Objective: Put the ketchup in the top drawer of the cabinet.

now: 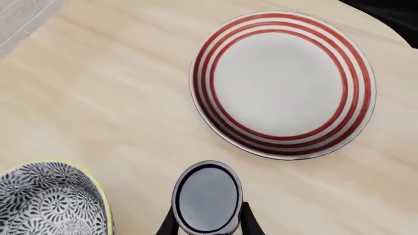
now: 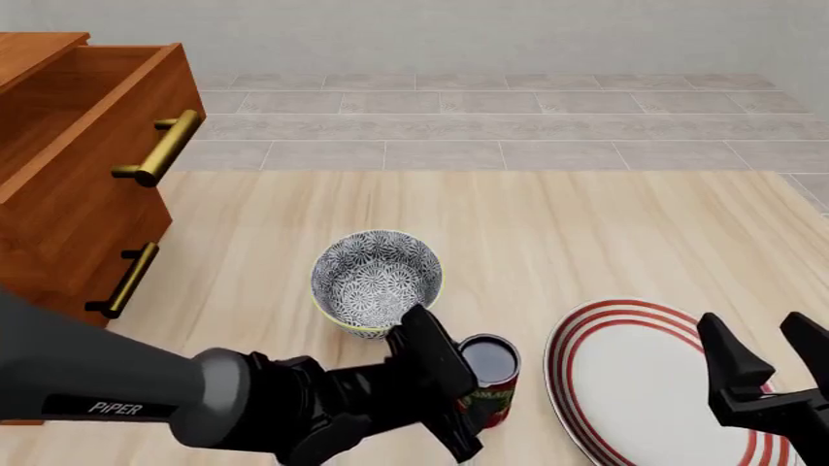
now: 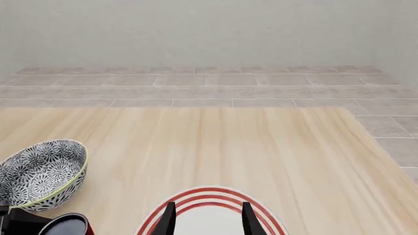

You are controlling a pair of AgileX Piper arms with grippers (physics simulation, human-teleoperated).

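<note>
The reddish-brown wooden cabinet [image 2: 65,184] stands at the far left of the pale wooden table [image 2: 583,233], and its upper, larger top drawer [image 2: 97,146], with a brass bar handle, is pulled out and open at the top. The lower drawer [image 2: 116,277] looks closed.

The step in hand appears to be grasping and lifting. To do it well, the can should rise straight up until it clears the rim of the patterned grey bowl [image 2: 376,282] just beside it. It should then travel left and away, staying upright and high enough to pass over the drawer's front wall before it is lowered inside.

The white plate with red rings [image 2: 622,379] lies on the can's other side, under the right gripper [image 2: 767,354], whose fingers stand apart over it, holding nothing.

The left gripper [image 2: 453,398] has its dark fingers on either side of the can, apparently clamped on it.

The ketchup [image 2: 490,383] is a small cylindrical can with a red label and a dark grey metal top. It sits upright, between bowl and plate.
</note>
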